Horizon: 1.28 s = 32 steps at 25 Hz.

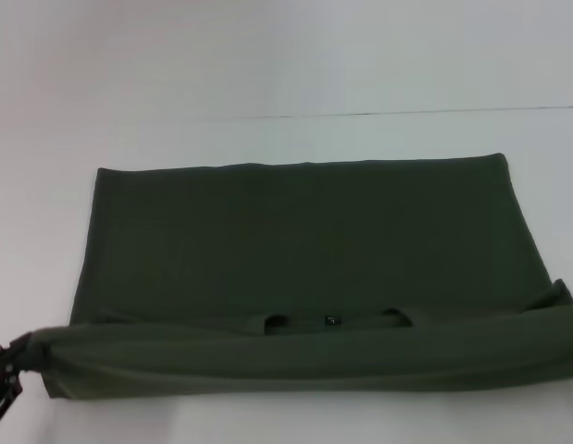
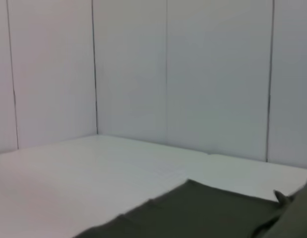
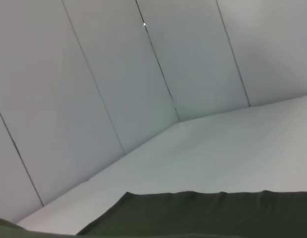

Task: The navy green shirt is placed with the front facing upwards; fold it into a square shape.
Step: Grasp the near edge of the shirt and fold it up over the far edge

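On the table (image 1: 286, 74), left gripper (image 1: 10, 356) grips the navy green shirt (image 1: 295, 240).

left gripper (image 1: 3, 375) cut off, chest lettering hidden — right gripper unseen

Shirt (image 1: 305, 240) soft matt cloth; table (image 1: 267, 83) smooth, faintly glossy white.
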Motion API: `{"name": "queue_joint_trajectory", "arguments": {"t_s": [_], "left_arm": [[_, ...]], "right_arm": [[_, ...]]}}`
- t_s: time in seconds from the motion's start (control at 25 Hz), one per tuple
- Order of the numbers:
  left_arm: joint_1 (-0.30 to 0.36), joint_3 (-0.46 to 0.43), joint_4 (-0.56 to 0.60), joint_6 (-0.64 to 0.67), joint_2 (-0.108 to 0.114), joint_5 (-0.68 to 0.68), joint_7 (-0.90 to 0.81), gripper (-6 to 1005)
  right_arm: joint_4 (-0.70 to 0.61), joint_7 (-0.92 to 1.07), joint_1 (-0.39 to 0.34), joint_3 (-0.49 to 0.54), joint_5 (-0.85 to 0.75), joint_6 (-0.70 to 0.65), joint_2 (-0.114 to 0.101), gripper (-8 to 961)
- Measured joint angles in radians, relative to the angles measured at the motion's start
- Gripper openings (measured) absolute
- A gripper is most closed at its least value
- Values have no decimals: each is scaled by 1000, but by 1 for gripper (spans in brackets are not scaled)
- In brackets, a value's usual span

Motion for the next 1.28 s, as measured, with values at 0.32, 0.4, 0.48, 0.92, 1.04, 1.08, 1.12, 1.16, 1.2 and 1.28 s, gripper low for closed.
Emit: {"name": "queue_joint_trajectory", "arguments": {"t_s": [0.32, 0.4, 0.48, 0.92, 1.04, 1.08, 1.12, 1.16, 1.2, 1.28], "left_arm": [[-35, 1, -55, -110, -8, -59, -27, 43], [-52, 2, -59, -153, -8, -59, -65, 42], [-73, 2, -66, -208, -10, -59, -115, 42], [-207, 66, -147, -476, -13, -50, -218, 43], [-265, 93, -163, -580, -13, -53, -249, 43], [-275, 93, -163, -602, -13, -54, -255, 43], [-294, 94, -165, -640, -13, -54, -266, 43], [-305, 94, -166, -664, -13, -55, -274, 43], [-316, 96, -169, -689, -13, -55, -283, 43], [-347, 105, -182, -760, -12, -55, -306, 42]], "right_arm": [[0, 131, 89, -13, 0, 89, 6, 59], [0, 160, 113, -24, 0, 124, 6, 59], [3, 185, 136, -40, -1, 170, 7, 59], [14, 302, 282, -143, 0, 437, 16, 58], [14, 329, 319, -151, 1, 489, 15, 58], [14, 339, 332, -156, 1, 513, 14, 59], [14, 351, 345, -163, 1, 542, 13, 59], [15, 365, 356, -174, 1, 575, 13, 59], [17, 381, 369, -188, 1, 611, 12, 59], [26, 409, 390, -220, 2, 683, 12, 59]]}}
